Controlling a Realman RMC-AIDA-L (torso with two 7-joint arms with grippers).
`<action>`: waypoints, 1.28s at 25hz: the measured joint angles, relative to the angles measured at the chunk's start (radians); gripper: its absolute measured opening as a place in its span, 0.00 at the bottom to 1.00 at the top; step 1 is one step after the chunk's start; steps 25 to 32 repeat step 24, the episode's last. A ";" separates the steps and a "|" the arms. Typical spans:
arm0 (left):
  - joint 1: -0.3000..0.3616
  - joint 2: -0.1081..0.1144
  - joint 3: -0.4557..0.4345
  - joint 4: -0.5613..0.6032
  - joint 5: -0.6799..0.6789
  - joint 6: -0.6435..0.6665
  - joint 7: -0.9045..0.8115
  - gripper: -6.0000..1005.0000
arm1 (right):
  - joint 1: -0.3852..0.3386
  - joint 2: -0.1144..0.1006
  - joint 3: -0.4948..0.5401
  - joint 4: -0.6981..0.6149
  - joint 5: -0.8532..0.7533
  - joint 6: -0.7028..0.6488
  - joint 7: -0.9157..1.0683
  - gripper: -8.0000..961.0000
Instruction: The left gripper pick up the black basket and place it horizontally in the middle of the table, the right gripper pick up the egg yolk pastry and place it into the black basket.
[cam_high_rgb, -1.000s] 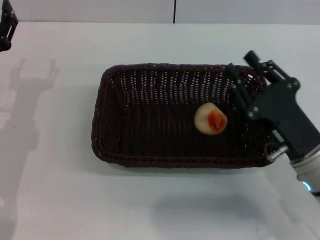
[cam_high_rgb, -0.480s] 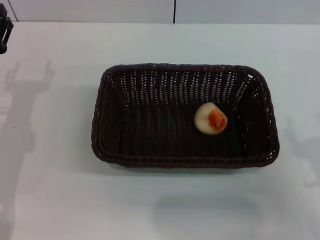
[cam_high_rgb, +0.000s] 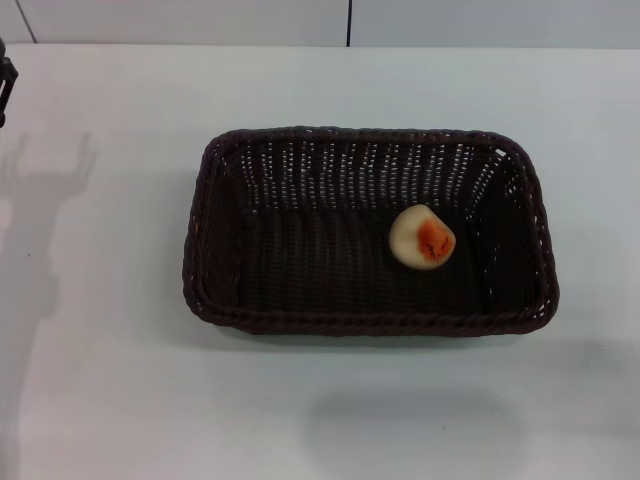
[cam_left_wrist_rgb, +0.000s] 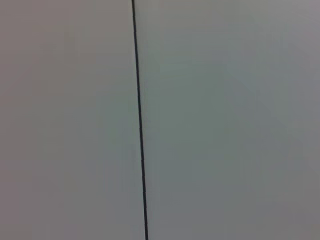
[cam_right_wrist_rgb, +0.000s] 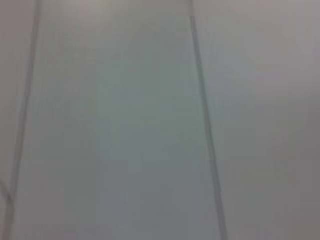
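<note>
The black basket (cam_high_rgb: 300, 270) lies lengthwise across the middle of the white table (cam_high_rgb: 110, 380) in the head view. The egg yolk pastry (cam_high_rgb: 422, 237) rests on the basket's floor, right of its centre, with its orange-red patch facing up. Only a black sliver of my left gripper (cam_high_rgb: 4, 85) shows, at the far left edge of the head view, well away from the basket. My right gripper is out of view. Neither wrist view shows the basket, the pastry or any fingers.
The arm's shadow falls on the table at the far left (cam_high_rgb: 40, 230). The left wrist view shows a plain grey panel with a dark seam (cam_left_wrist_rgb: 140, 125). The right wrist view shows pale panels with faint seams (cam_right_wrist_rgb: 205, 125).
My right gripper, which stood over the basket's right end, has pulled away out of the head view. My left gripper has slid further off the left edge. Basket and pastry have not moved.
</note>
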 joint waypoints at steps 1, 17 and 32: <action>0.002 0.000 0.000 0.002 0.000 0.000 -0.009 0.82 | 0.000 0.000 0.000 0.000 0.000 0.000 0.000 0.79; 0.062 -0.008 -0.008 0.005 -0.076 0.020 -0.035 0.82 | -0.026 0.004 0.015 -0.001 0.123 0.051 0.001 0.79; 0.086 -0.008 0.002 0.010 -0.083 0.097 -0.030 0.82 | -0.029 0.005 0.015 -0.001 0.129 0.061 -0.006 0.79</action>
